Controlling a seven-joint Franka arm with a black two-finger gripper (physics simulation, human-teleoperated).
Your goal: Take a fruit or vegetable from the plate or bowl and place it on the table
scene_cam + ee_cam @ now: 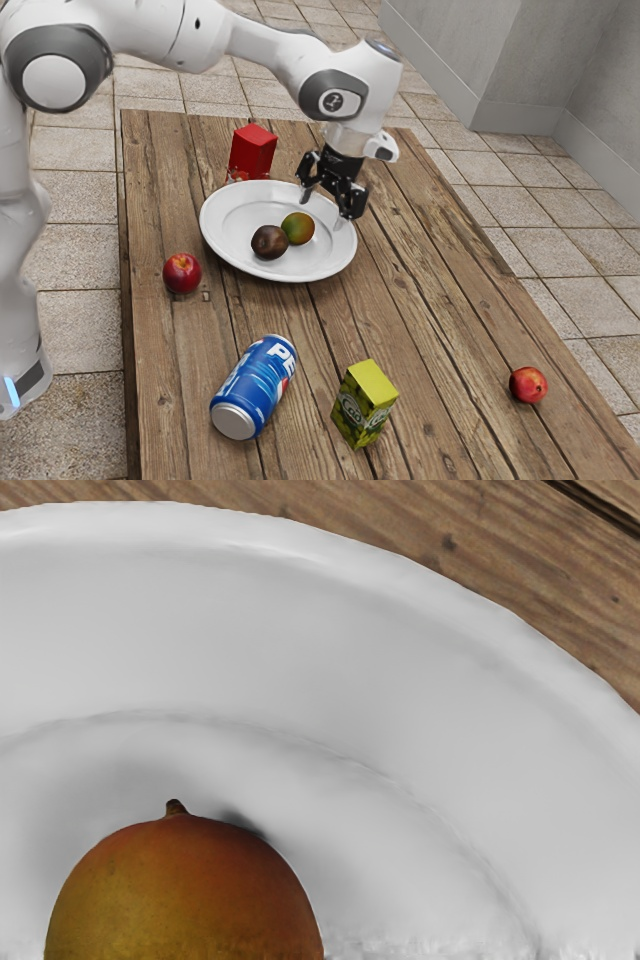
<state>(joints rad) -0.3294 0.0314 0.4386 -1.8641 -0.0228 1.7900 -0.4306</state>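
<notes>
Approach stage, by my reading: the dark fruit [269, 242] sits in the plate [222, 225] nearer its near rim, the green-red fruit [298, 228] just beyond; grasp, lift and set-down on the counter [430, 330] remain. Fingers [352, 203] farther off, spread and empty, by the rim at the exterior view's right; the green-red fruit, likely target, lies outside their gap, toward the plate's middle.

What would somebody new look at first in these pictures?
Probably the big white plate, holding a dark brown fruit and a greenish one, with the open gripper over its edge. Next, the blue can lying on the table and the red box past the plate in the exterior view.
</notes>
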